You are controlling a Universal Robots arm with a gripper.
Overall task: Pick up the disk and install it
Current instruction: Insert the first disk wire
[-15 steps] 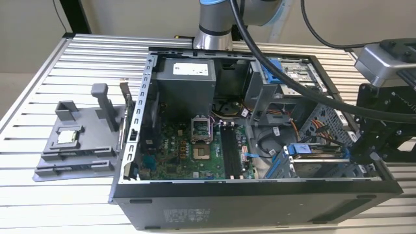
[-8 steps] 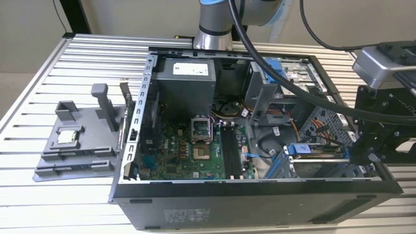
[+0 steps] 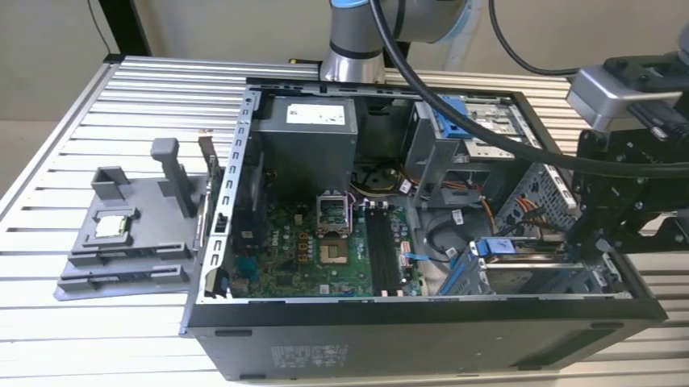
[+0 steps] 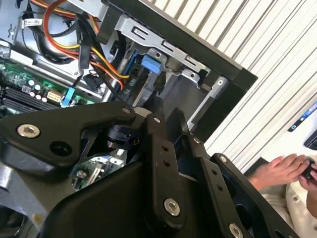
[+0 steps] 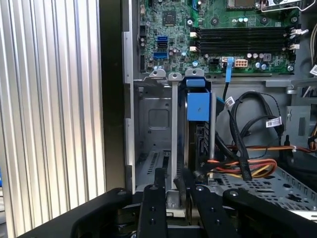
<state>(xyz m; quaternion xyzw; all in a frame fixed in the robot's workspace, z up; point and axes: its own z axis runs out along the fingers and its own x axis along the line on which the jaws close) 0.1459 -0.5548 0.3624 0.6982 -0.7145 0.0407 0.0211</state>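
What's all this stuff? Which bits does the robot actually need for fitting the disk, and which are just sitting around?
Belongs to the job: disk in its blue bracket, standing in the metal cage; gripper close by; computer case.

Just lying about: grey holder beside the case; small square chip on it; a person's hands.

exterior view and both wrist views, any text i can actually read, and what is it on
No text here can be read as words.
White label on the power supply: print too small to read.
Sticker on the case outer wall: too small to read.
Cable tags in the first wrist view: too small to read.
Motherboard markings: too small to read.
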